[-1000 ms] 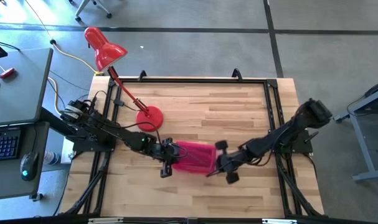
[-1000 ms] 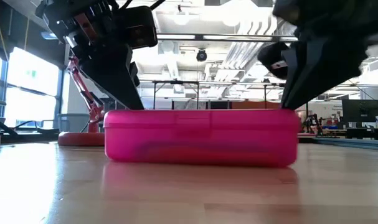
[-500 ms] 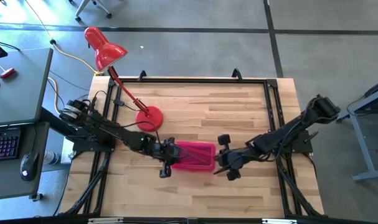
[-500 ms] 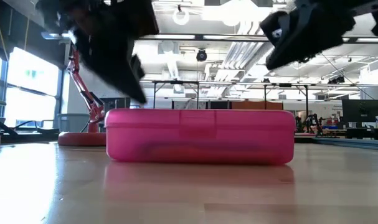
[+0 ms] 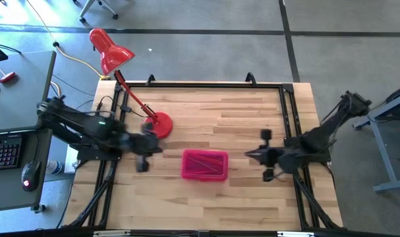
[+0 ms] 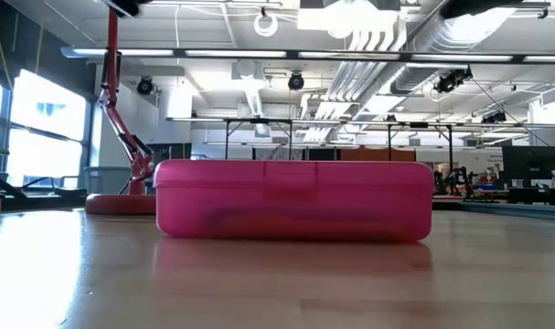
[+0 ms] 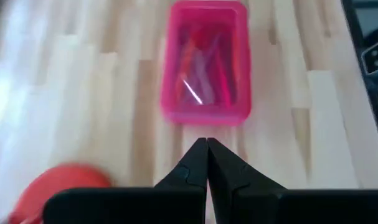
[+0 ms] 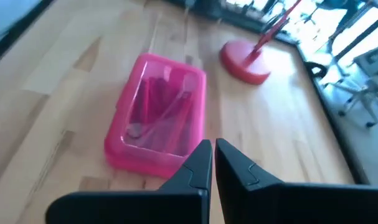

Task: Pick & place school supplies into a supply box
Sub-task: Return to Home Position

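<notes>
Entry: the translucent hot-pink rectangular plastic supply box (image 5: pixel 204 164) lay shut and flat on the pale wooden table (image 5: pixel 252 108), near its middle toward the front edge. Pens and pencils (image 7: pixel 201 68) showed through the lid.

My left gripper (image 7: pixel 207 146) hung apart from it, fingers pressed together on nothing. My right gripper (image 8: pixel 212 148) was likewise closed and empty.

Homing, as I judged it: lift first, then fold back, never sweeping toward the box.

Hazard: the red desk lamp's round base (image 5: pixel 158 125) sat just beside my left gripper.

Translucent hot-pink supply box (image 5: pixel 204 164); school supplies (image 7: pixel 204 68) inside seemingly reddish; red lamp (image 5: pixel 111 52); pale table (image 5: pixel 252 112)
</notes>
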